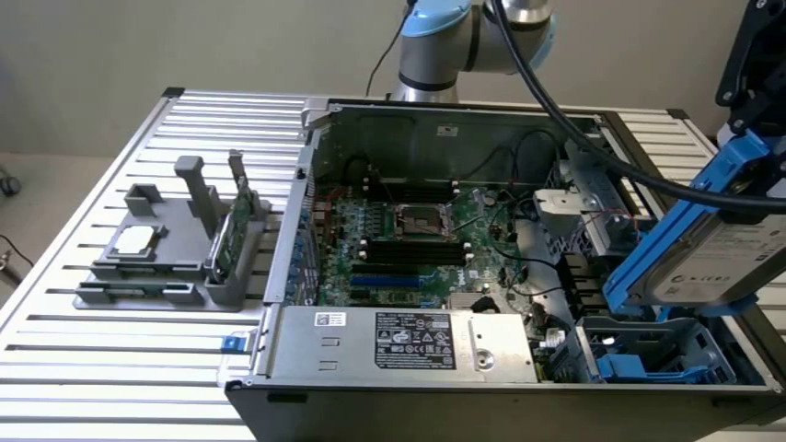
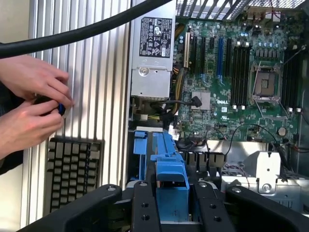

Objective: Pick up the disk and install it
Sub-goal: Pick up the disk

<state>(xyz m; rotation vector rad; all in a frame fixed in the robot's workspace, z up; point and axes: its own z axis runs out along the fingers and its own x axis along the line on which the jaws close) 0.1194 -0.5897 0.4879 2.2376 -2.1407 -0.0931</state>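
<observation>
Gripper (image 1: 752, 129) is seen pinched on the disk (image 1: 719, 262) at its blue carrier's top end. Disk is held tilted, just over the drive bay (image 1: 651, 354) at the ext. view's right of the open PC case (image 1: 368, 341), beside the motherboard (image 1: 406, 230). One hand (image 2: 31, 79) is pressed to another hand (image 2: 26, 128) above a keyboard (image 2: 72, 169).

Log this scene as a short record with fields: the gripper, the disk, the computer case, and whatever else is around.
grip: gripper shut on the disk
disk pose: in the air, tilted, by the case at the exterior view's right
case state: open, motherboard exposed
holder: grey holder at the exterior view's left, with chip and green card
person: hands beside a keyboard
</observation>
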